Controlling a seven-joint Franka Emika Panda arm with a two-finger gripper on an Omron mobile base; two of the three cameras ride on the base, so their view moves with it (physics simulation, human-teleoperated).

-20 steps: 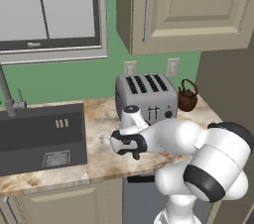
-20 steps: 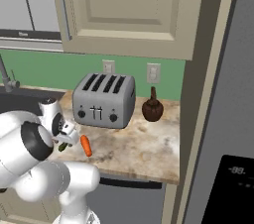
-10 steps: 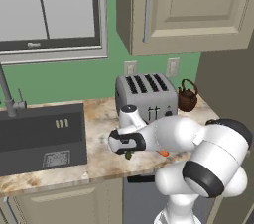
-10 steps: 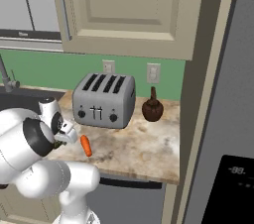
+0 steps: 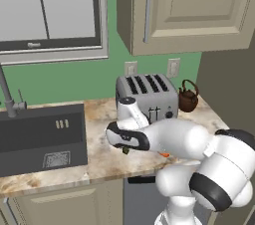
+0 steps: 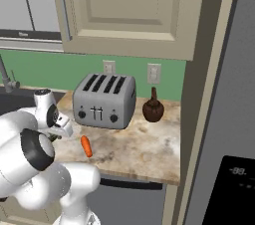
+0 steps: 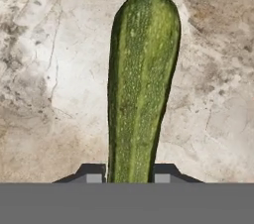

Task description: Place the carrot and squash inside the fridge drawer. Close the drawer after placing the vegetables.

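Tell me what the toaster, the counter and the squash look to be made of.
Toaster: brushed metal by the look, grey with a soft sheen and dark slots on top.
Counter: polished stone, likely marble or granite, beige with brown veining; a render, so it could be laminate.
Squash: plant skin, dark green, matte to waxy, flecked with pale yellow specks; the hand is shut on it.

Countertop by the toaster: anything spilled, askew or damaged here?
Nothing stands out. The squash sits between the gripper fingertips, the carrot lies on the counter before the toaster, and the kettle stands upright.
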